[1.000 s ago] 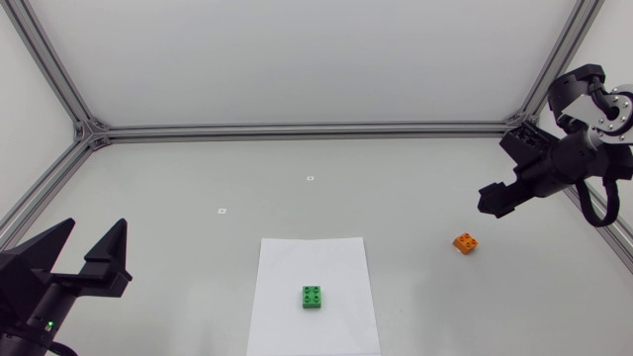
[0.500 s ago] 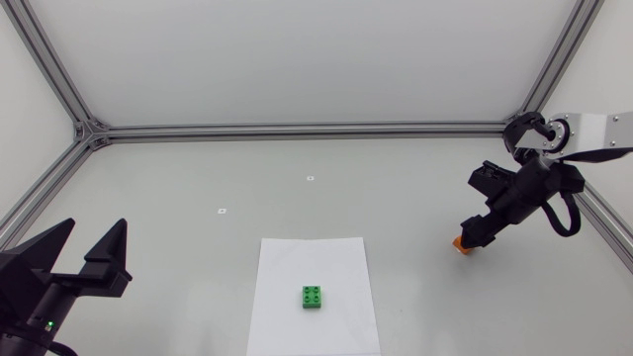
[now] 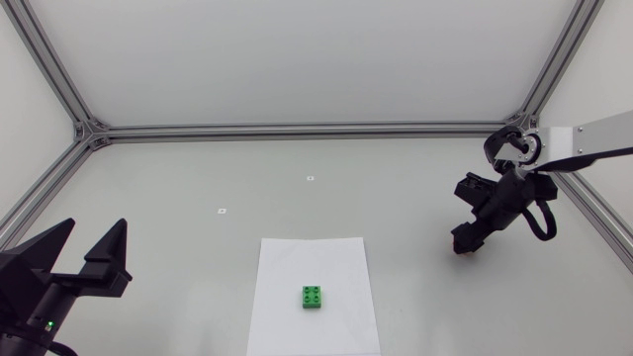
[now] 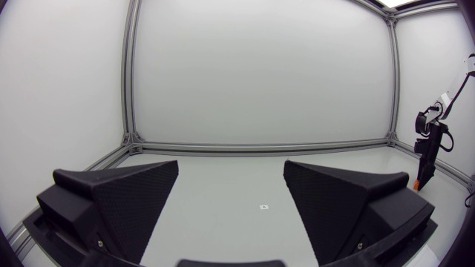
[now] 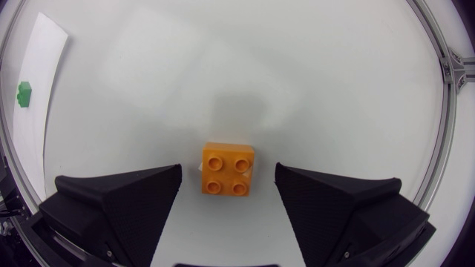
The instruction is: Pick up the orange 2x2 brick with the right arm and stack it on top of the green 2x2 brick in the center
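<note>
**Right arm lowered over orange brick; grasp not yet made**

Finding 1, change. In the last second your right gripper [image 3: 465, 240] has come down from a raised position near the far right corner and now stands directly over the orange brick [image 5: 228, 169]. The green brick [image 3: 314, 297] has not shifted on its white sheet [image 3: 297, 267], and the left gripper [image 3: 96, 232] is as it was, spread wide and holding nothing.

Finding 2, fingers. The right wrist view shows the right fingers wide apart. The orange brick sits studs-up between their tips, touching neither, with a clear gap on each side. It looks roughly centred and nearly square to them. Nothing is held.

Finding 3, meaning. My judgement is that the approach is finished, or nearly so. Closing, lifting and carrying to the green brick, well apart beyond the left-hand finger, all remain.

Finding 4, poor sight. From overhead the gripper hides almost the whole orange brick. Neither view settles whether the fingertips are low enough; they appear to be near table level.
</note>
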Motion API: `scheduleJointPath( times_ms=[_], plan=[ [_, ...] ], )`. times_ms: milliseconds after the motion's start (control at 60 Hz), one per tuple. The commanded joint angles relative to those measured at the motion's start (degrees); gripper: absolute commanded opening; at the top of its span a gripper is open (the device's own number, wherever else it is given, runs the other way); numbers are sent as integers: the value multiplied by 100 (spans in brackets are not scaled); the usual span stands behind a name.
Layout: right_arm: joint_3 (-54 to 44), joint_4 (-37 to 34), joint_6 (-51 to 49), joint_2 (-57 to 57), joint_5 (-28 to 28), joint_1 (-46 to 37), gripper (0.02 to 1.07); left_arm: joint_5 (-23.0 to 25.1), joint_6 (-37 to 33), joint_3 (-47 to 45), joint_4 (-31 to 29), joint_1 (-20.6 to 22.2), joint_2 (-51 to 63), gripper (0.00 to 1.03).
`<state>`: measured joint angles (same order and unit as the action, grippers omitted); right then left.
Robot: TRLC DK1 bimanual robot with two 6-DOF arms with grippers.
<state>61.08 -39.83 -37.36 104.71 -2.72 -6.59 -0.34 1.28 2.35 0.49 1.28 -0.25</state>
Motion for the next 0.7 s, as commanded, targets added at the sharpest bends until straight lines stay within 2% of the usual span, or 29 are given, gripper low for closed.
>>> scheduleJointPath(
  times_ms=[0,100,150,317,550,683],
  plan=[
    [115,46,-52,103,61,53,85,25,-75,-235,-76,-14,-45,99],
    [115,46,-52,103,61,53,84,25,-75,-235,-84,-14,-45,99],
    [115,46,-60,103,61,53,79,25,-75,-235,-84,-22,-45,99],
    [124,28,-69,103,61,61,78,25,-75,-235,-84,-14,-45,99],
    [106,46,-69,138,61,123,64,25,-75,-235,-76,-14,-45,99],
    [106,46,-78,155,88,132,64,25,-75,-235,-84,-14,-45,99]
  ],
)
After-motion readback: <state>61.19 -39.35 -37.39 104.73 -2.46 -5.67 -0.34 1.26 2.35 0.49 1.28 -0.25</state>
